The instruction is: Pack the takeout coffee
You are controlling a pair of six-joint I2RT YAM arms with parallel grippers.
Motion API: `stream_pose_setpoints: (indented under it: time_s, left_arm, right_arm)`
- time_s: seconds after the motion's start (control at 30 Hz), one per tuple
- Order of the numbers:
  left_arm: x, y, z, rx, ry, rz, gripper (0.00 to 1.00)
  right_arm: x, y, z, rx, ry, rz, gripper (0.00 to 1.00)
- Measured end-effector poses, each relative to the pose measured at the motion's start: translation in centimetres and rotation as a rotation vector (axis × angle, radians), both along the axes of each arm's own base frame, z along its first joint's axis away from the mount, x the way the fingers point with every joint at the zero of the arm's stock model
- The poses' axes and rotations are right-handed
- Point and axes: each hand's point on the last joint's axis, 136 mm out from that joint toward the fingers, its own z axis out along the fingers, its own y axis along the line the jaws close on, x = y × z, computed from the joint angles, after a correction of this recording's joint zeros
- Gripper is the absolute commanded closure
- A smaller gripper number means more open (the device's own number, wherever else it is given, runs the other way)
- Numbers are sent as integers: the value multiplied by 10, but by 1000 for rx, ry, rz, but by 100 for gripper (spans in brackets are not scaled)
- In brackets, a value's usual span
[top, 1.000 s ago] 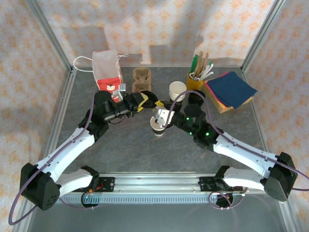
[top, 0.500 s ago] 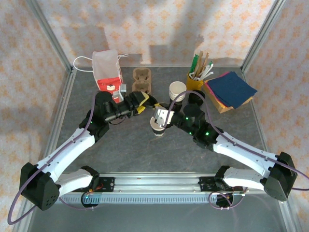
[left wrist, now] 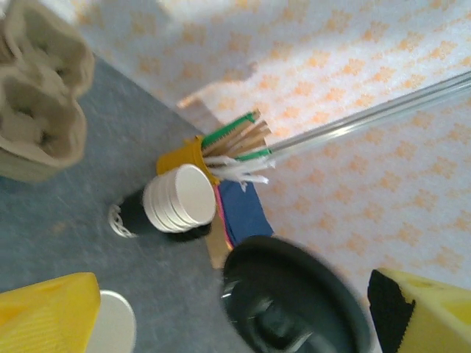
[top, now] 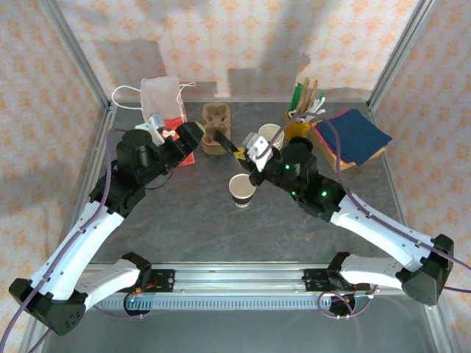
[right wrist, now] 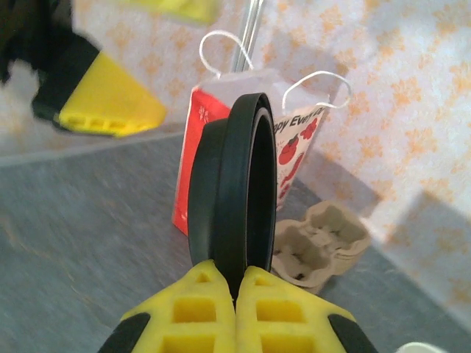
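The cup is standing upright on the worktop, mouth open, just to the near side of the right pincer. That pincer is clamping a black lid on edge, so the lid is facing sideways while the mouth is facing up. The left pincer, fingers apart, is sitting farther off by the carrier.

Takeout coffee stands open-topped; right gripper hovers just beyond it.

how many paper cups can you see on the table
2 at least: the takeout coffee cup stands open mid-table; a nested white stack beside the yellow stirrer cup may hide more.
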Motion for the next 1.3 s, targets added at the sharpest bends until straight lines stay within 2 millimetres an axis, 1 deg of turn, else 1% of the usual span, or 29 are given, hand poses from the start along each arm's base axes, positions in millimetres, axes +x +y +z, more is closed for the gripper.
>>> stream_pose_setpoints:
  time_s: [0.07,0.13,0.17,0.27,0.33,0.4,0.57,0.63,0.7,0.8,0.87,0.97,1.03,1.17,1.3]
  left_arm:
    - [-1,6,-3,44,-10,21,7]
    - [0,9,-11,77,-11,30,7]
    - [0,10,-18,93,-4,29,7]
    - [0,9,-40,131,26,19,9]
    - [0,9,-53,151,46,12,9]
    - [0,7,-63,163,60,-1,10]
    - [2,-1,-78,164,73,-40,11]
    - [3,-3,-85,165,84,-52,11]
    - [4,-6,-94,164,98,-64,11]
    - [4,-11,-108,168,119,-81,12]
    - [4,-14,-116,173,135,-93,12]
    - [4,-20,-120,177,144,-111,12]
    - [4,-23,-121,176,141,-119,12]
    - [3,-27,-120,173,138,-126,12]
    - [2,-27,-121,171,141,-126,12]
  right_arm:
    - [1,1,9,71,89,-20,100]
    - [4,1,13,137,196,-38,100]
    - [6,-1,13,171,260,-47,100]
    - [23,-14,4,266,463,-88,100]
    - [34,-24,-8,316,596,-118,100]
    - [37,-30,-22,359,742,-127,100]
    - [27,-39,-46,433,1013,-108,100]
    - [22,-45,-62,447,1108,-118,100]
    - [15,-51,-82,452,1202,-139,100]
    - [1,-56,-107,445,1301,-165,100]
    - [-7,-58,-119,445,1348,-173,100]
    - [-14,-59,-136,452,1406,-188,100]
    - [-16,-60,-144,458,1429,-198,100]
    - [-15,-59,-150,472,1441,-202,100]
    - [-12,-58,-148,486,1431,-195,99]
